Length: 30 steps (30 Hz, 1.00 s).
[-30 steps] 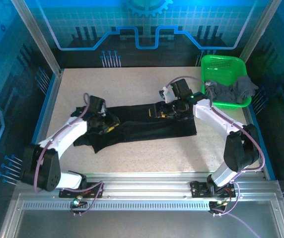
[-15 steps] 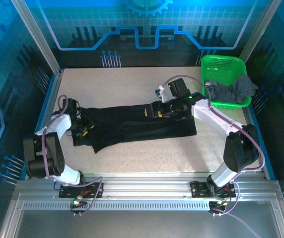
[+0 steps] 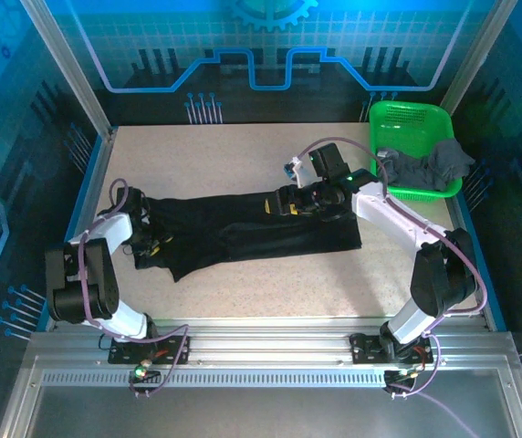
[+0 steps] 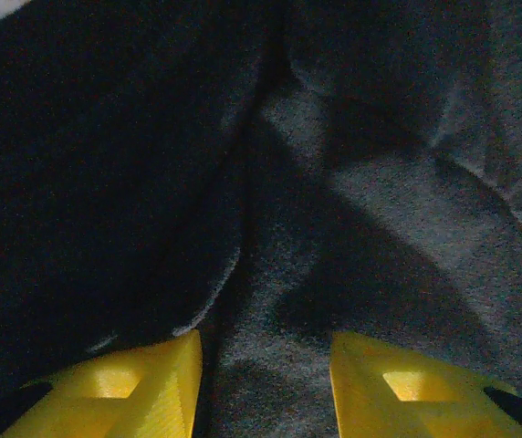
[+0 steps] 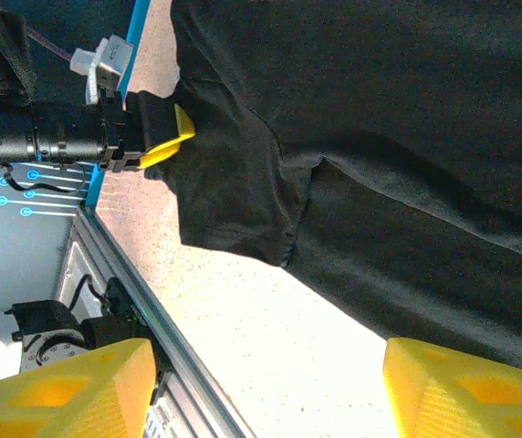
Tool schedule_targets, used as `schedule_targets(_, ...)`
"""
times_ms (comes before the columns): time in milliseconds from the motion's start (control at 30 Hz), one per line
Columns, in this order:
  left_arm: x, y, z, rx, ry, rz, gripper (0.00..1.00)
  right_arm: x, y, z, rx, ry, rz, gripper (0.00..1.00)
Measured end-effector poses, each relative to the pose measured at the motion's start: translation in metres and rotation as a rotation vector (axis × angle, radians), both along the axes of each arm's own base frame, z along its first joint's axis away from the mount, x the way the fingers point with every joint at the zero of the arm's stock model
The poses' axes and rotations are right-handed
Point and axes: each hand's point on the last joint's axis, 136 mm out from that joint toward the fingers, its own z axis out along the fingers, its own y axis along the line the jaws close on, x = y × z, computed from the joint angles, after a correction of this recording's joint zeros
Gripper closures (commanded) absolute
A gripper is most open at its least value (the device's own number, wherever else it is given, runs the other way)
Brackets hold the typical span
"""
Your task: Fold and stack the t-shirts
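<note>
Cloth of the black t-shirt [image 3: 243,233] lies stretched across the bench [image 3: 243,155], with its long axis running from left to right. The left pincer [image 3: 154,241] is at the shirt's left end, its jaws partly apart over the cloth and clamping nothing visible. The right pincer [image 3: 279,206] hovers above the right half, jaws wide and empty. The dark grey t-shirt [image 3: 430,164] lies over the green basket [image 3: 407,114], nearer to the right arm.

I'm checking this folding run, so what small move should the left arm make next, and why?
Probably lower the left gripper slightly and close on the black t-shirt. Its jaws stand apart over the cloth at the shirt's left end, gripping nothing, and the shirt lies stretched long across the table. The right gripper hangs open above it.
</note>
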Motion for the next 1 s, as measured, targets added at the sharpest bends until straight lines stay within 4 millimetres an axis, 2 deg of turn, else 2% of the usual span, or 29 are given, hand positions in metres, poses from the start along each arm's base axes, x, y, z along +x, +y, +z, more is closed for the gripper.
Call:
schedule_targets(200, 0.000, -0.002, -0.002, -0.011, -0.008, 0.001, 0.83, 0.001, 0.000, -0.005, -0.006, 0.011, 0.000, 0.33)
schedule_targets(333, 0.002, -0.002, 0.003, -0.008, -0.029, 0.004, 0.89, 0.002, 0.001, -0.008, -0.011, 0.020, 0.000, 0.33)
schedule_targets(500, 0.006, -0.001, 0.021, 0.001, -0.084, 0.014, 0.97, 0.002, 0.001, -0.009, -0.013, 0.023, -0.001, 0.34)
schedule_targets(733, 0.008, 0.000, 0.036, -0.004, -0.091, 0.040, 0.99, 0.004, 0.002, -0.009, -0.014, 0.024, 0.000, 0.34)
schedule_targets(1000, 0.033, 0.007, 0.063, 0.007, -0.118, 0.056, 0.97, 0.005, 0.002, -0.012, -0.021, 0.034, -0.002, 0.35)
